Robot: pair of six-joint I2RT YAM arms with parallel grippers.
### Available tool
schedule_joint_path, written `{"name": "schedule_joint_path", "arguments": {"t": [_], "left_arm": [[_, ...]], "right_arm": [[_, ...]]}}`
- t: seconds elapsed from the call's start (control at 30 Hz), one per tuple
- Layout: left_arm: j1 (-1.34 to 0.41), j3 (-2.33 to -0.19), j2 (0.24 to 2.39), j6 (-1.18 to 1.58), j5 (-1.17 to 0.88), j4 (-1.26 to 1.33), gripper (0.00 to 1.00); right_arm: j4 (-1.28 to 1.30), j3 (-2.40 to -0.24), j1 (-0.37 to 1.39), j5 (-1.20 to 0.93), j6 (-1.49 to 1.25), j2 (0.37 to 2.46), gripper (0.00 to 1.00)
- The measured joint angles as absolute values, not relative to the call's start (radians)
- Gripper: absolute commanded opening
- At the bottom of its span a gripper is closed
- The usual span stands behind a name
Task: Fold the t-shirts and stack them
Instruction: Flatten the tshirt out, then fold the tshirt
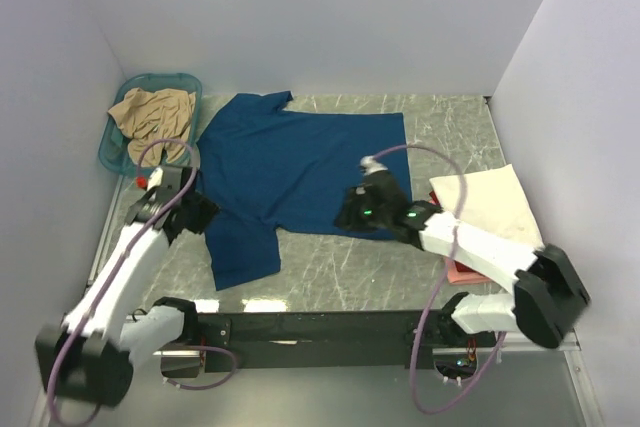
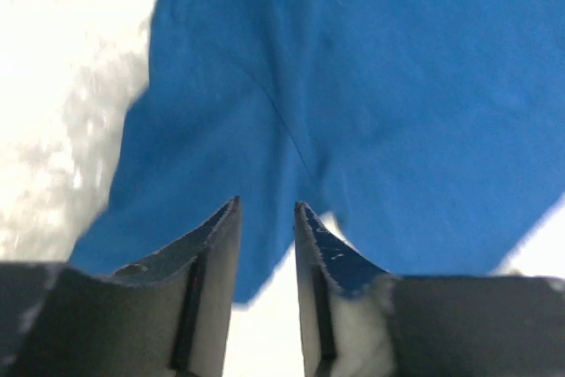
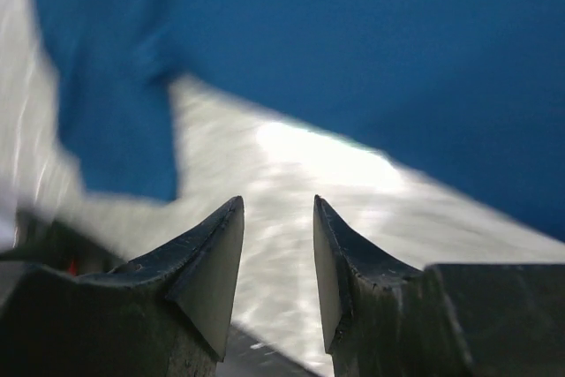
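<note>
Teal basket [image 1: 160,78] (far-left corner) on a marbled table [image 1: 340,267] — walls [image 1: 300,17] white.

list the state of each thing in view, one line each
blue t-shirt, spread flat on the table, unfolded
tan t-shirt, crumpled in the teal basket
cream-white t-shirt, folded, lying on a pink one
left gripper, open, empty
right gripper, open, empty

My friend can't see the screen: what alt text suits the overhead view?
A dark blue t-shirt lies spread on a marbled table, left claw and right claw open by its near edge. A teal basket holds a tan shirt.
</note>
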State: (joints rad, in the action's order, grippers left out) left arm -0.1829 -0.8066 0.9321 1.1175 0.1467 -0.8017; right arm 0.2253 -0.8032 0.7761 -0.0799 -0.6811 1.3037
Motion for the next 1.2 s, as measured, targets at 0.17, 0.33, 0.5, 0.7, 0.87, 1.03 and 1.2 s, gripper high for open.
{"name": "schedule_joint_path", "arguments": {"t": [0.17, 0.33, 0.5, 0.7, 0.87, 1.03, 1.2], "left_arm": [[-0.105, -0.765, 1.125, 1.101, 0.156, -0.64, 0.28], [-0.07, -0.662, 1.167, 1.11, 0.148, -0.506, 0.27], [-0.066, -0.593, 1.242, 1.116, 0.149, -0.428, 0.27], [-0.049, -0.56, 1.254, 1.138, 0.183, -0.411, 0.31], [-0.024, -0.548, 1.25, 1.146, 0.187, -0.389, 0.31], [0.007, -0.526, 1.217, 1.145, 0.205, -0.379, 0.32], [0.037, -0.514, 1.171, 1.137, 0.234, -0.434, 0.33]], "right_arm": [[0.262, -0.645, 0.53, -0.051, -0.686, 1.093, 0.45], [0.275, -0.546, 0.309, -0.076, -0.68, 1.009, 0.45], [0.281, -0.496, 0.192, -0.121, -0.67, 1.034, 0.47], [0.286, -0.444, 0.105, -0.139, -0.664, 1.034, 0.53], [0.302, -0.431, 0.089, -0.131, -0.668, 1.024, 0.59], [0.321, -0.431, 0.084, -0.12, -0.685, 1.015, 0.59], [0.33, -0.431, 0.084, -0.116, -0.706, 1.015, 0.58]]}}
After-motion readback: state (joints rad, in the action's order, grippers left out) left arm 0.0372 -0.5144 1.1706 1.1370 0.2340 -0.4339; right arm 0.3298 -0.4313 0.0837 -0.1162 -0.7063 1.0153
